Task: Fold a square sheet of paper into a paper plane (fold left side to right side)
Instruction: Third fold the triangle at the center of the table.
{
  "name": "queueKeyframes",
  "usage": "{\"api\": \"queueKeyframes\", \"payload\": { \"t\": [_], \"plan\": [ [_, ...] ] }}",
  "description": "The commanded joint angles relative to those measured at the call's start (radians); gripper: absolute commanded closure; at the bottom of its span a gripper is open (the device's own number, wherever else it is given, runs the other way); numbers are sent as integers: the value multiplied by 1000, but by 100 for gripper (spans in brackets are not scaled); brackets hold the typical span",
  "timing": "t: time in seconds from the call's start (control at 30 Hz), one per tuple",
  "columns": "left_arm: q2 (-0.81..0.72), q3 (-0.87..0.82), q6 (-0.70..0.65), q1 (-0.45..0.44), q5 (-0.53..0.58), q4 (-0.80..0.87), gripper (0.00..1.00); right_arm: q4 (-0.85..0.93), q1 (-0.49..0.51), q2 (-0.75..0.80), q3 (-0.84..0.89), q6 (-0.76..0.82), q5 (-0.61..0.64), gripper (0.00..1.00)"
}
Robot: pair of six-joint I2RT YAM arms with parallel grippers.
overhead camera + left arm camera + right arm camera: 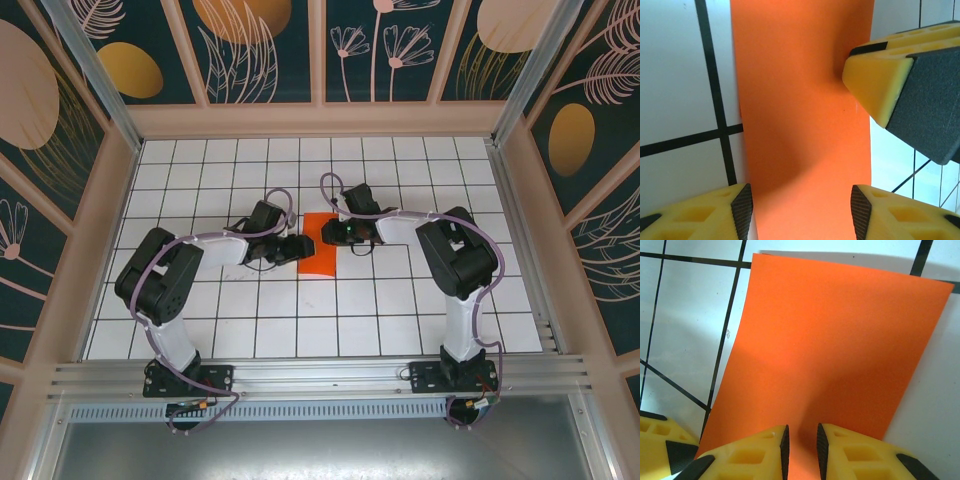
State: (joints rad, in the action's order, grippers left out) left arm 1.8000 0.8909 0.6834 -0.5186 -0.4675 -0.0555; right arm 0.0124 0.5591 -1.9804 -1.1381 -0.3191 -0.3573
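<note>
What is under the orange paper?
The orange paper lies on the white table, whose black grid lines show all round it. The patch of table right beneath the paper is covered, so I cannot see whether anything else hides there.

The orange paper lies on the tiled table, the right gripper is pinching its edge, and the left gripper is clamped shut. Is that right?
Not quite: the left gripper stands open, its fingers either side of the orange paper, as the left wrist view shows. The tiled table is right, but the right gripper is not pinching the paper's edge.
</note>
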Motion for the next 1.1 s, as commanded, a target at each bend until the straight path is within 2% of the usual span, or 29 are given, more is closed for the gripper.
{"api": "queueKeyframes", "payload": {
  "t": [0.0,0.2,0.53,0.87,1.07],
  "plan": [
    [10,17,3,-6,-16,9,44,55,1,-38,-9,18,18,74],
    [-14,8,16,-6,6,9,52,54,1,-33,-8,20,23,73],
    [-79,-36,71,-6,2,-39,50,51,1,-33,-8,20,21,73],
    [-80,-64,83,-5,-1,-54,50,53,3,-31,-9,20,22,73],
    [-80,-88,121,-6,-14,-100,71,30,2,-14,-2,21,24,72]
  ]
}}
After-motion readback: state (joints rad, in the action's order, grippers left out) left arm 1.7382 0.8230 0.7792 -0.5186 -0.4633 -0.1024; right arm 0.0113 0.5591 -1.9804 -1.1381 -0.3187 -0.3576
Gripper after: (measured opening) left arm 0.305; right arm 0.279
